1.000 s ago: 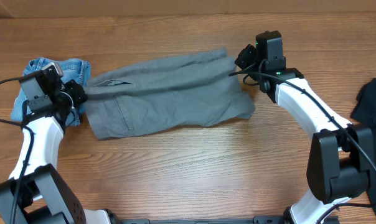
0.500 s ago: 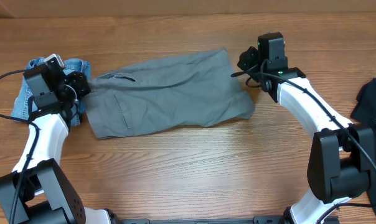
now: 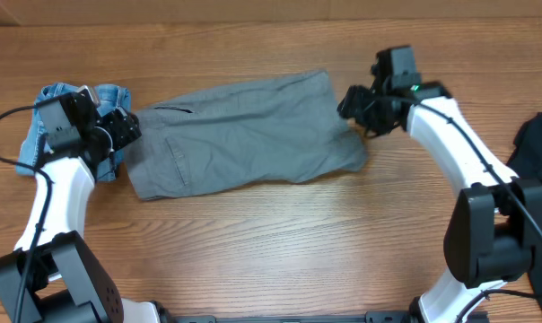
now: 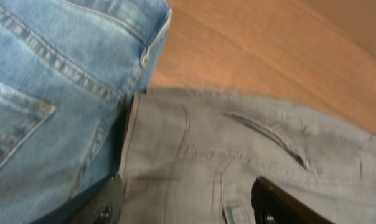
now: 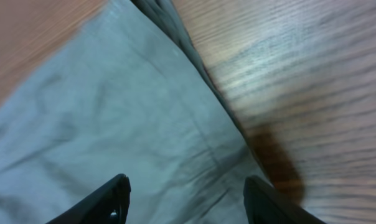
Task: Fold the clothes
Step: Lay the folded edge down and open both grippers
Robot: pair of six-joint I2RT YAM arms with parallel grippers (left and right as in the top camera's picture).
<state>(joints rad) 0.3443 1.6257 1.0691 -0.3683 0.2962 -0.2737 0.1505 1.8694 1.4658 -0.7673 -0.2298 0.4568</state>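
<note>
no writing, label, brand, number or sign can be read on the grey shorts [image 3: 244,135], the denim shorts [image 3: 65,97], the black garment [image 3: 536,144] or the counter [image 3: 280,238].

Table [image 3: 271,242], layout as seen from overhead:

- Cloth shorts [image 3: 244,135] lie flat across the middle, long axis left to right, with the right end a little farther back than the left.
- Denim shorts [image 3: 112,97] lie at the far left. The left end of the cloth shorts lies right beside them (the left wrist view shows that edge next to the denim).
- A third garment [image 3: 536,148] lies at the right edge, well apart from the other two and partly out of view.
- Left gripper [image 3: 127,130] is over the left end of the cloth shorts.
- Right gripper [image 3: 350,103] is over the middle of their right edge.
- Both arm bases stand at the near edge, one left and one right.
</note>
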